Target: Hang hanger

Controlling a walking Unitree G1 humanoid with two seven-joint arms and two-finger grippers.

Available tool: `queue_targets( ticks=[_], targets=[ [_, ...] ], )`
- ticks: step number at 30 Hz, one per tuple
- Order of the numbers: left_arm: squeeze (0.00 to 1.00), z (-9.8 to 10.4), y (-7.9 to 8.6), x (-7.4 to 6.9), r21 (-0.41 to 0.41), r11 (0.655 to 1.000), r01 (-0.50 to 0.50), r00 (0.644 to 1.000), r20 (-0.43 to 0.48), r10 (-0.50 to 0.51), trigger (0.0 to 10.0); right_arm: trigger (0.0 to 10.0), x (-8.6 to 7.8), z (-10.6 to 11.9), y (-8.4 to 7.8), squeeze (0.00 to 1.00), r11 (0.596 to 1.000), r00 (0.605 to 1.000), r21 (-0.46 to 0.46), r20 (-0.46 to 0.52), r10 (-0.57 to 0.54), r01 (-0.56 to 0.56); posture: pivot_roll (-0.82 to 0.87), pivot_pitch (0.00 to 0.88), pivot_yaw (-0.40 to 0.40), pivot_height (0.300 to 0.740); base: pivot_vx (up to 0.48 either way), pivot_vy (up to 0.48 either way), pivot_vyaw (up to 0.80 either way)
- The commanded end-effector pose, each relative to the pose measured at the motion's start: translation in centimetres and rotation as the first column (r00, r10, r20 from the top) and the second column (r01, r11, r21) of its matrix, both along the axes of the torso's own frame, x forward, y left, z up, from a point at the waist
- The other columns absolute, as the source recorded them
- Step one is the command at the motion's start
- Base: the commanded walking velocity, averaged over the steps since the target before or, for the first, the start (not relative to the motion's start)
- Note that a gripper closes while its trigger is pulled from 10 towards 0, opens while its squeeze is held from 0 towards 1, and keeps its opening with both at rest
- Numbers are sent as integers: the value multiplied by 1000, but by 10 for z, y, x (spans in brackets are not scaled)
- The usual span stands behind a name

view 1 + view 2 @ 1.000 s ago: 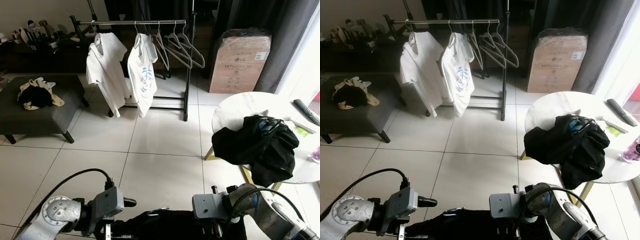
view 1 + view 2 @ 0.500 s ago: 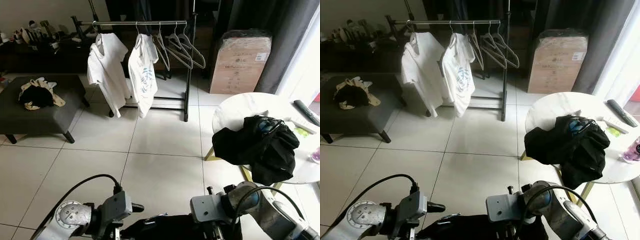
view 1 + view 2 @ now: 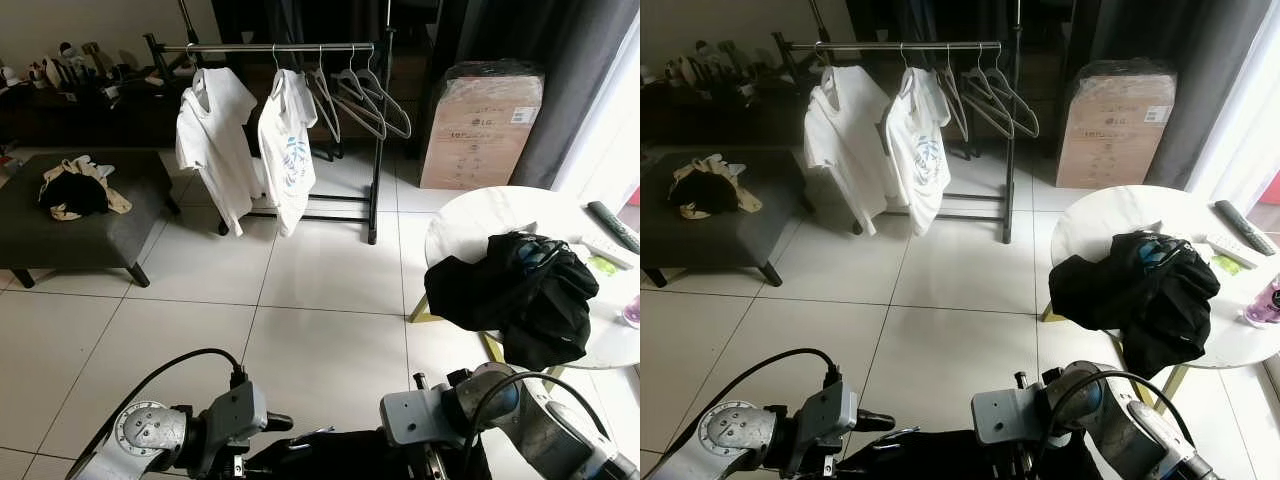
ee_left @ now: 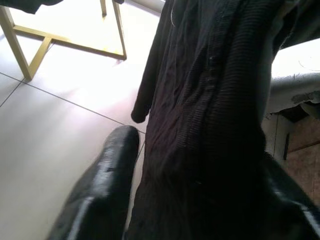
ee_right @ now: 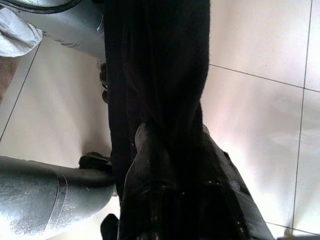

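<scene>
Left gripper [image 4: 200,165]: glossy black fingers open around ribbed black garment [image 4: 210,100].
Right gripper [image 5: 172,150]: apparently pinching the same cloth (poor view).
Garment: held low between both arms.
Rack [image 3: 270,46]: thin metal bar, wire hangers [image 3: 370,95], two white shirts [image 3: 215,140].

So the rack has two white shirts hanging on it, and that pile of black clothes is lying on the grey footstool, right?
Not quite. The black clothes lie on the round white table, as the left eye view shows. The clothes rack does hold two white shirts.
</scene>
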State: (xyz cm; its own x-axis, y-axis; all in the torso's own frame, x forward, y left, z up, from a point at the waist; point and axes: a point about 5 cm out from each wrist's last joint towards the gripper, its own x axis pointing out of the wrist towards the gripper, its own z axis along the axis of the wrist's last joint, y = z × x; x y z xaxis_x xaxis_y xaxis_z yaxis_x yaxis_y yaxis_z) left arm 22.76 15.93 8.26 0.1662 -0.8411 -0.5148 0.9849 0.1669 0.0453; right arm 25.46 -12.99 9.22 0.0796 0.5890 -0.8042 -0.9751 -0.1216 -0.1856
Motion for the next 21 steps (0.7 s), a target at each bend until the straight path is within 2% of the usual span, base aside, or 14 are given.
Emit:
queue_targets(
  ticks=[1,21],
  targets=[
    [0,-6,1,-3,27,1000,10,1000,-26,-9,0,10000,1,10,7,0,998,999,50,25,25,-26,-43,120,43,740,0,0,0],
    [0,-6,1,-3,27,1000,10,1000,-26,-9,0,10000,1,10,7,0,998,999,50,25,25,-26,-43,120,43,740,0,0,0]
  ],
)
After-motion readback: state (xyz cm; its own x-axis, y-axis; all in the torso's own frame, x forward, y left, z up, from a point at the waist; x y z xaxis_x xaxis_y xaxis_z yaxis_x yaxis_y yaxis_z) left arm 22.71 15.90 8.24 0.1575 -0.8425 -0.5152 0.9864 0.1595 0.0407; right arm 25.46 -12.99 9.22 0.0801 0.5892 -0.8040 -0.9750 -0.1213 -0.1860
